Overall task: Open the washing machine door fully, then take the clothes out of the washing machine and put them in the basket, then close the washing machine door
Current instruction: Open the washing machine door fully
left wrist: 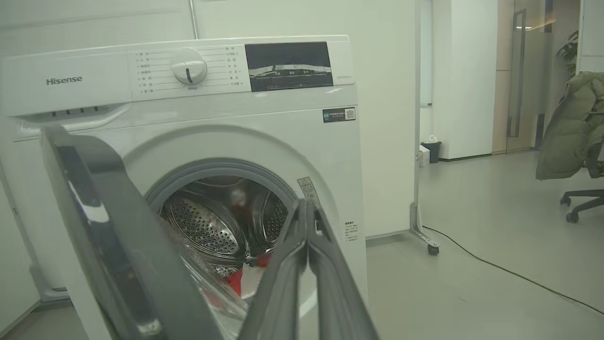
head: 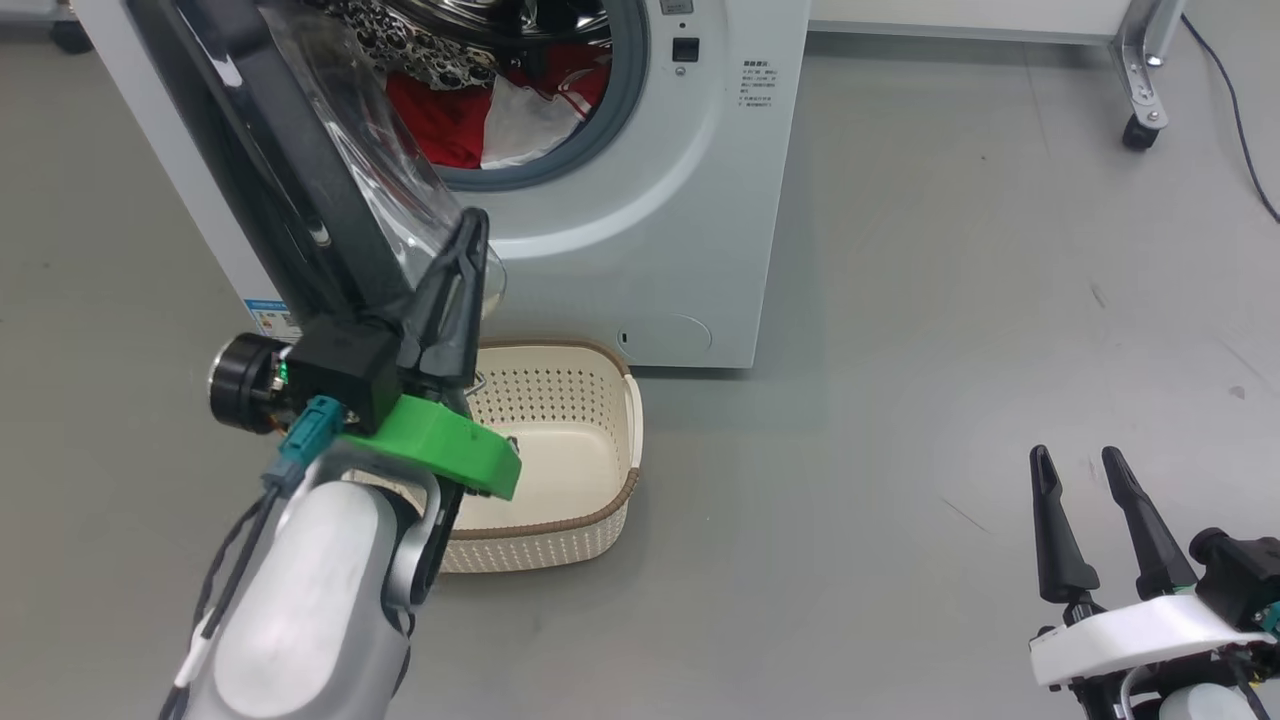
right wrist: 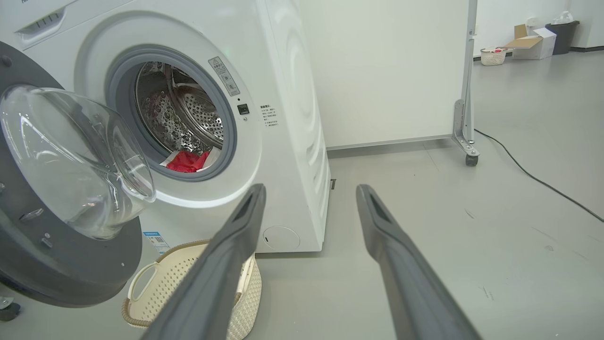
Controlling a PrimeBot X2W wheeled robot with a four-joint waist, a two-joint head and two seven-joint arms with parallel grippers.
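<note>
At far left, large round washing machine door [head: 290, 170] with wide glossy black rim and bulging clear glass bowl, swung out but seemingly not yet fully. Just right of it, left gripper [head: 472, 230], long dark fingers pressed together on nothing, tip against or just beside the glass bulge; contact hard to tell. Likely slip here: smooth curved glass, narrow tip, a push sliding off and the door drifting back.

Further right, soft red clothes [head: 440, 125] with white panels, down in the steel drum of the big white front-loading washing machine [head: 650, 250]. Below, small cream perforated plastic basket [head: 570, 400] with brown rim, on the floor at the machine's foot, partly under door and arm. Easily knocked, or missed by falling garments.

At far right, right gripper [head: 1078, 465], jaws spread wide, empty, well apart from everything.
</note>
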